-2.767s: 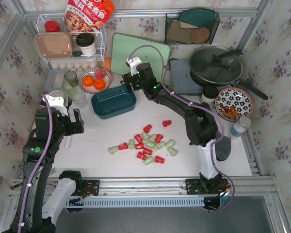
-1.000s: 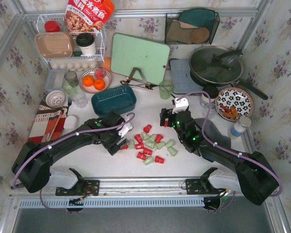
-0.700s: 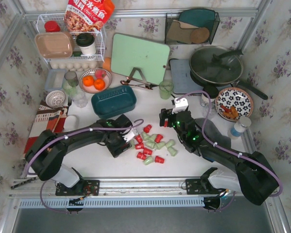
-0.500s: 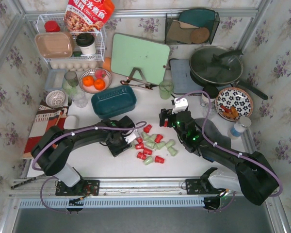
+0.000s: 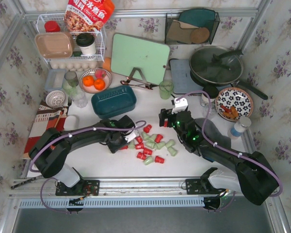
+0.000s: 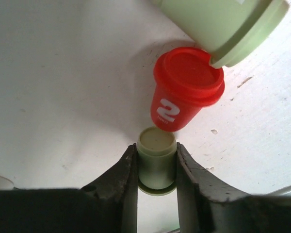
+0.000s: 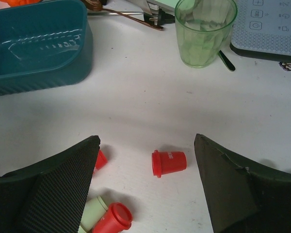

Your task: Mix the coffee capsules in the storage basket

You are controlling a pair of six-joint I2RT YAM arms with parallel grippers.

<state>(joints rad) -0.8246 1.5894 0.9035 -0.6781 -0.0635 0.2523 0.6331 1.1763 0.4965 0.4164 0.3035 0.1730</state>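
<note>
Red and pale green coffee capsules lie in a loose pile on the white table, in front of the dark teal storage basket, which stands empty. My left gripper is at the pile's left edge, shut on a pale green capsule. A red capsule touches that capsule's front, and a second green capsule lies beyond. My right gripper hangs open over a lone red capsule at the pile's far side. The basket is at that view's upper left.
A green glass and tongs stand behind the right gripper. A mint cutting board, a lidded pan, a patterned plate, a bowl of oranges and a white wire rack line the back.
The left arm came down, right and toward the front, to the pile's edge, and its jaws closed in on a pale green capsule. The right arm has moved to the lone red capsule and stayed open.
</note>
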